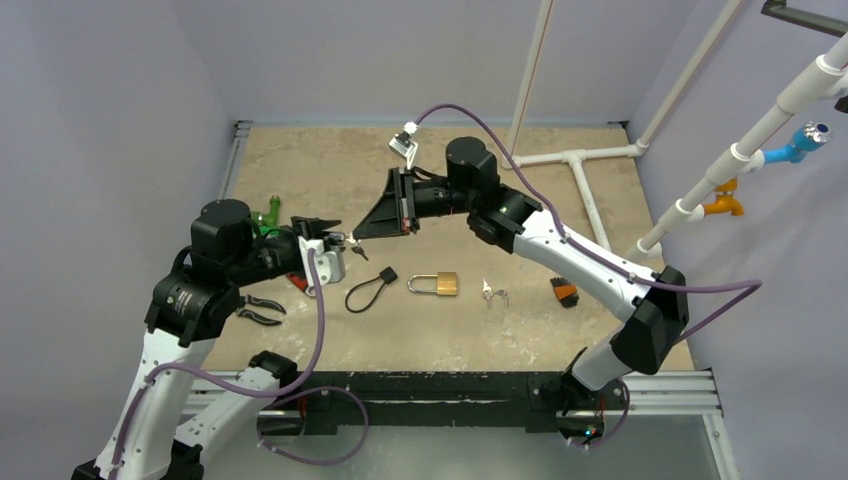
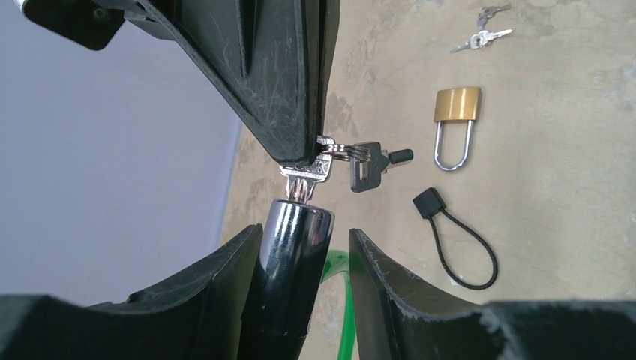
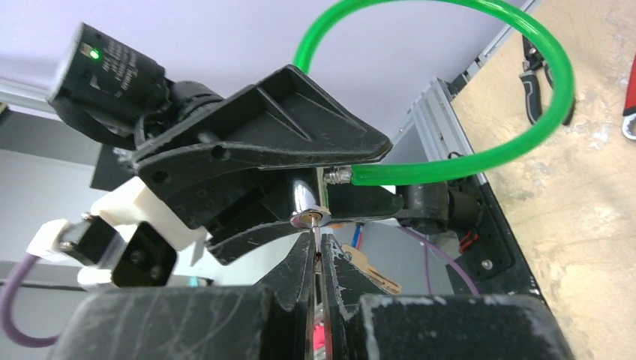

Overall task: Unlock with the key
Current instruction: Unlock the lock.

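Note:
My left gripper (image 1: 335, 240) is shut on a cable lock, its black and chrome cylinder (image 2: 289, 262) upright between the jaws in the left wrist view. The lock's green cable (image 3: 465, 90) loops out behind it. My right gripper (image 1: 360, 235) is shut on a silver key (image 2: 306, 176), pinched at the fingertips. The key's blade is in the keyhole on the cylinder's chrome face (image 3: 309, 217). A key ring with a second key (image 2: 367, 165) hangs from the held key. Both grippers meet above the table's left middle.
On the table lie a brass padlock (image 1: 440, 283), a black cable loop (image 1: 367, 290), a small key bunch (image 1: 492, 292), black pliers (image 1: 258, 310), a red tool (image 1: 297, 282) and a brush (image 1: 565, 292). White pipes (image 1: 585, 170) stand at the back right.

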Controlling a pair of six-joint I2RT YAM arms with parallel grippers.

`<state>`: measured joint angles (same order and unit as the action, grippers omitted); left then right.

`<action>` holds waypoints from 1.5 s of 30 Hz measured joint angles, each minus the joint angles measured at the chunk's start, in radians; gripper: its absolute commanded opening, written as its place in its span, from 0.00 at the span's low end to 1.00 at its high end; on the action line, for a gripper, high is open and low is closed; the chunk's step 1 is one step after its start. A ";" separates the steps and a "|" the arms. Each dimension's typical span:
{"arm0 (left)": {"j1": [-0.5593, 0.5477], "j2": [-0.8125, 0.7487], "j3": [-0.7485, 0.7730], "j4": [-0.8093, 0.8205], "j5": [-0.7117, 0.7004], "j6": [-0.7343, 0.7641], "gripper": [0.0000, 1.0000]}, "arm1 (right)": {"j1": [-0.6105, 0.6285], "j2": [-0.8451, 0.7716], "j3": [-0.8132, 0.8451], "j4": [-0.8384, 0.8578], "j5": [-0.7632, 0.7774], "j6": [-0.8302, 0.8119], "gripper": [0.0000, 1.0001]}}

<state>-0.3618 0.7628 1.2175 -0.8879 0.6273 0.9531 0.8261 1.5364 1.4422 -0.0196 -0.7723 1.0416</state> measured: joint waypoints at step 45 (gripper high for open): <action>-0.016 0.087 0.165 0.226 0.085 -0.818 0.00 | -0.213 -0.427 -0.185 -0.060 0.175 -0.450 0.84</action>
<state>-0.3782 0.8497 1.3827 -0.6621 0.7120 0.1349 0.6128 1.1095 1.2568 -0.0799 -0.5976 0.5915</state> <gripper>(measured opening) 0.441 0.849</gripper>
